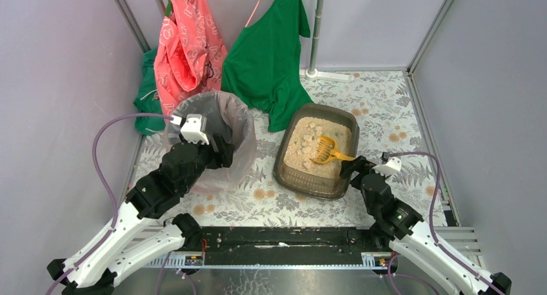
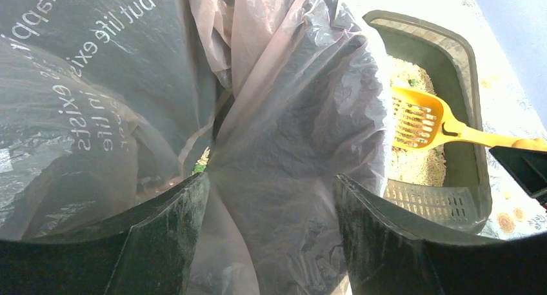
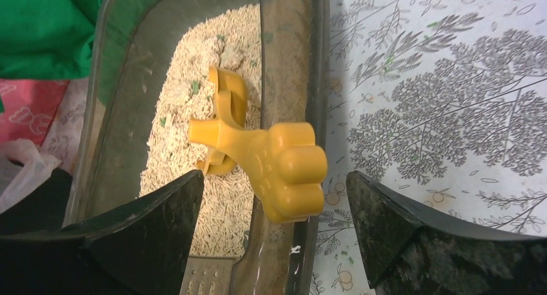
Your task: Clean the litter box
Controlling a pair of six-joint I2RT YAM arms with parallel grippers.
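Scoop handle (image 3: 284,172) sits centred just off the tips of the open, empty right claw (image 3: 274,179), long axis running straight ahead into the litter box (image 3: 106,114).

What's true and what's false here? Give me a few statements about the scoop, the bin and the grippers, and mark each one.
1. The scoop has its head in the litter box. True.
2. The right gripper is shut on the scoop's handle. False: it is open, with the handle untouched between its fingers.
3. The bin stands left of the litter box. True.
4. The green shirt lies in the bin. False: it hangs behind the litter box.
5. The left gripper is shut. False: it is open, with the bag between its fingers.
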